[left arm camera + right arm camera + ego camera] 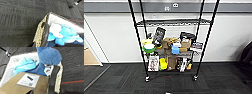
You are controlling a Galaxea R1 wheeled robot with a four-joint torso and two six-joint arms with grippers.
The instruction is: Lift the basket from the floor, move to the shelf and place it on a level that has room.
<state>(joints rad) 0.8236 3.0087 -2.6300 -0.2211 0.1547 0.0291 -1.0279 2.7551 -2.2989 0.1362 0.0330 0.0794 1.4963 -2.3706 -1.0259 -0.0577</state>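
The shelf [172,40] stands straight ahead against the white wall, a black wire rack on casters. Its upper level [172,22] is a bare wire grid. The two tiers below it are crowded with boxes, packets, books and yellow items. The basket [39,31] is beige and woven with a pale lining. It holds two blue plush toys [65,32] and a brown cardboard box [25,83]. My left gripper [41,36] is open at one rim, with a dark finger [45,30] over the edge. My right gripper [55,79] is open at the opposite rim [58,78]. Dark grey carpet floor [16,21] lies beneath.
A red tape line [72,81] crosses the carpet near the basket, and another runs between the shelf's front casters [147,79]. A white door frame and tan wooden flooring [89,57] lie at the left. A dark object [246,60] stands at the right edge.
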